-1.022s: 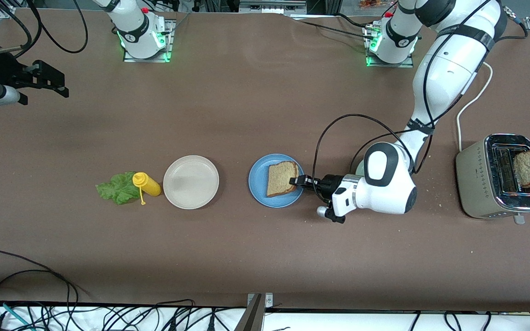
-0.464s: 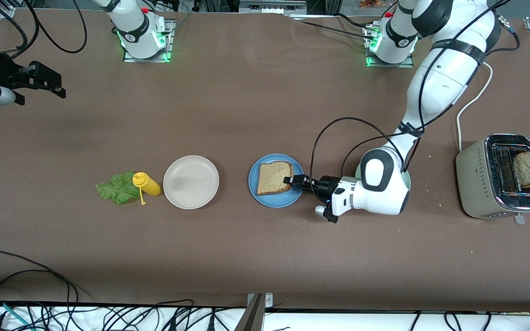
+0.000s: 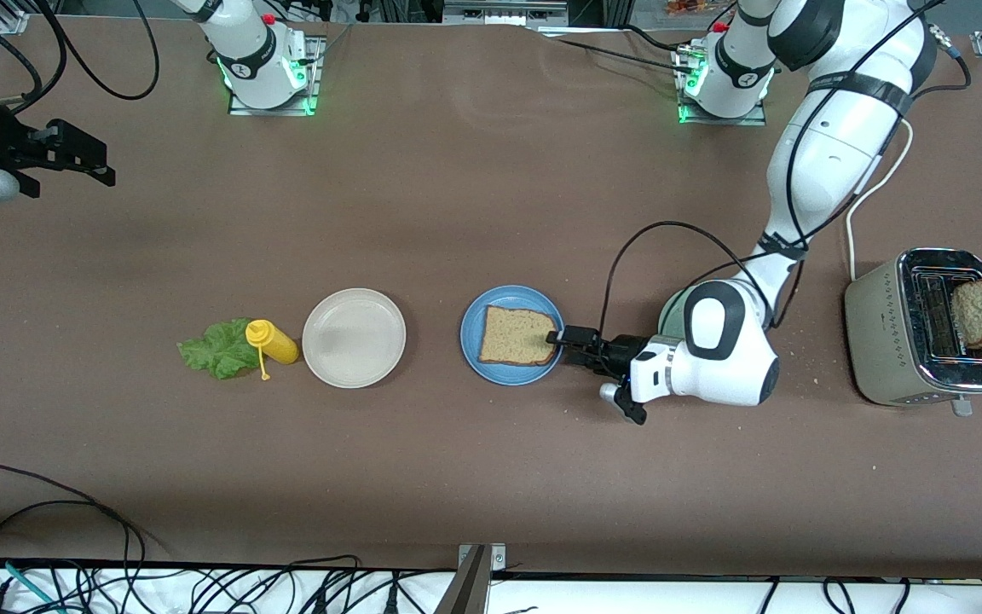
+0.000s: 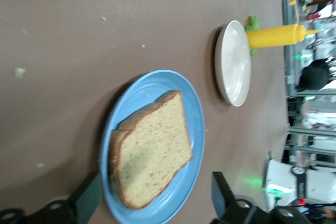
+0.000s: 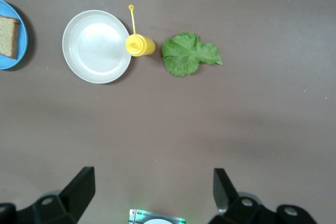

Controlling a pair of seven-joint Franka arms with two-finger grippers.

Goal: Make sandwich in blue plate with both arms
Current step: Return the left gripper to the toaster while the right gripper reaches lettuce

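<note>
The blue plate [image 3: 471, 328] sits mid-table with one brown-crusted toast slice [image 3: 515, 336] lying flat on it. My left gripper [image 3: 556, 338] is low at the plate's rim on the side toward the left arm's end. It is open, and its fingers stand either side of the toast's near corner without touching it [image 4: 155, 199]. The lettuce leaf [image 3: 216, 348] lies on the table toward the right arm's end. My right gripper [image 3: 95, 158] waits open and empty, high over that end of the table [image 5: 152, 187].
A beige plate [image 3: 354, 338] and a yellow squeeze bottle [image 3: 272, 341] sit between the lettuce and the blue plate. A pale green plate [image 3: 670, 314] is partly hidden under the left arm. A toaster [image 3: 900, 328] with another toast slice [image 3: 979, 312] stands at the left arm's end.
The left gripper has opened and let go of the toast, which now lies flat on the blue plate. The left arm has drawn back a little toward its own end.
</note>
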